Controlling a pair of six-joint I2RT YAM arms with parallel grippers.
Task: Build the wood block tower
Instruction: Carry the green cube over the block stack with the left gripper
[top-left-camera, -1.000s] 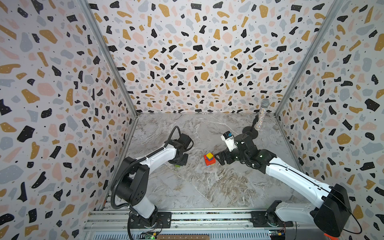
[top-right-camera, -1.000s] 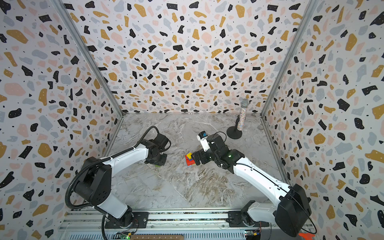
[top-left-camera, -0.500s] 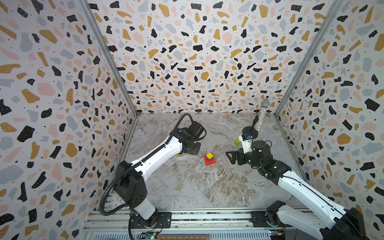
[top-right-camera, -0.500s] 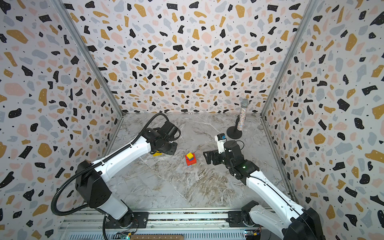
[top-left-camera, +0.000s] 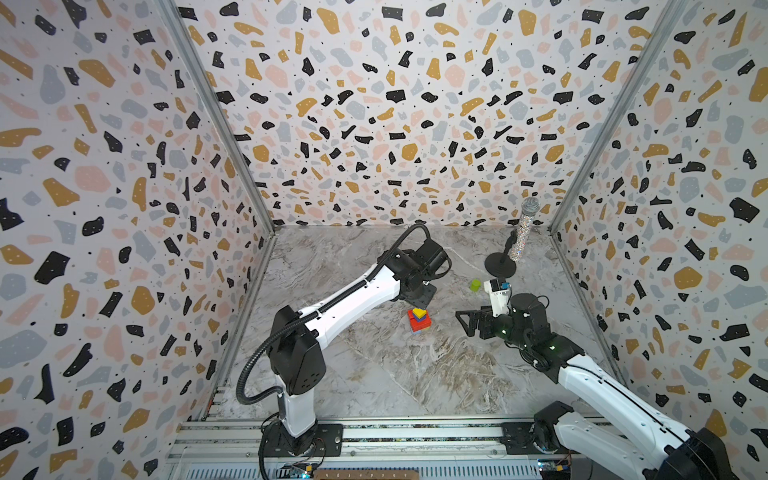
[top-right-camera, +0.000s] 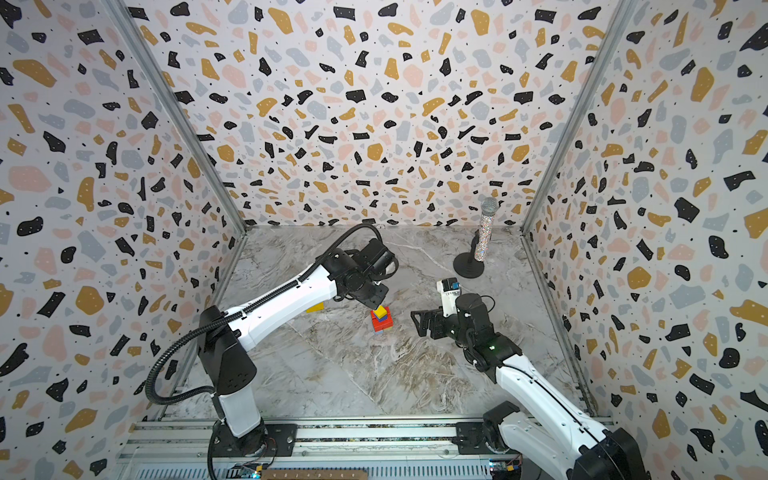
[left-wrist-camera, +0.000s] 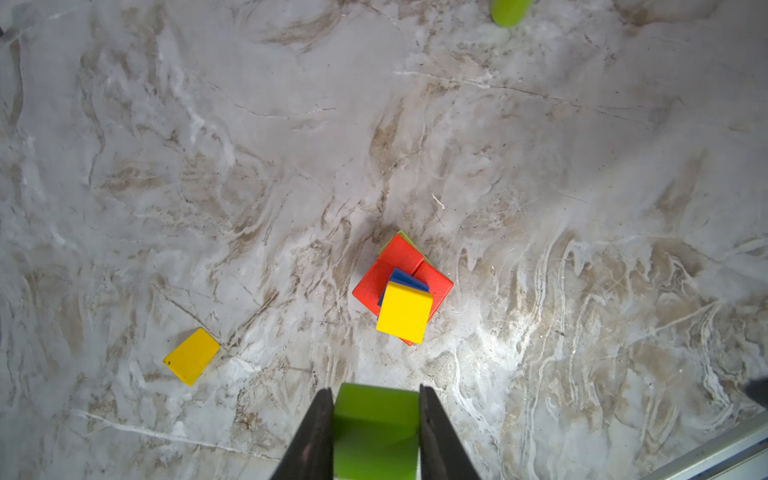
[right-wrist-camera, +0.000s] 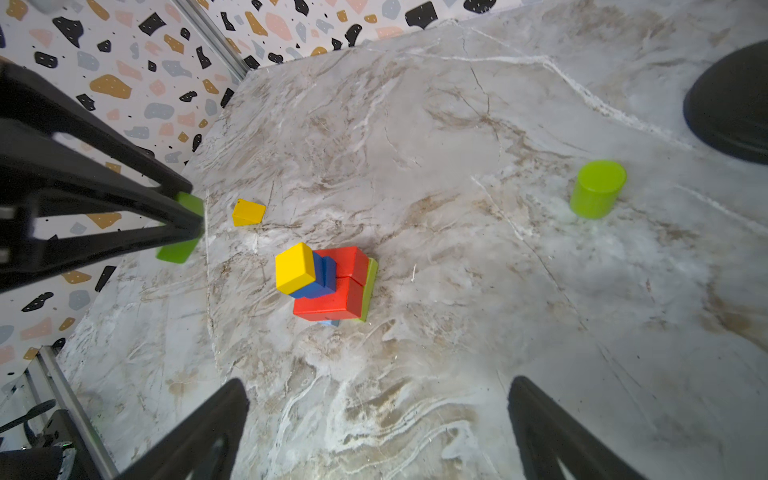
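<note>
A: The walls (top-left-camera: 374, 124)?
B: White terrazzo, flecked black, ochre, pink and grey. The table (top-left-camera: 374, 374) is grey-white marble with brown veins.
A: And the tower (right-wrist-camera: 328, 286)?
B: Top down: a yellow cube (right-wrist-camera: 295, 268), a blue block (right-wrist-camera: 326, 272), red bricks (right-wrist-camera: 336, 297), a lime-green slab (right-wrist-camera: 370, 286), a light-blue sliver (right-wrist-camera: 330, 323) at the foot.
A: Anything loose?
B: A yellow block (left-wrist-camera: 191, 356), a lime-green cylinder (right-wrist-camera: 598, 189), and a green block (left-wrist-camera: 376, 428); the left gripper (left-wrist-camera: 375, 389) has black fingers (left-wrist-camera: 316, 436).
A: The microphone (top-left-camera: 524, 232)?
B: Glittery silver, on a black stand (top-left-camera: 500, 264).
A: And the arms?
B: The left arm (top-left-camera: 353, 299) and right arm (top-left-camera: 615, 399) are white with black joints.
</note>
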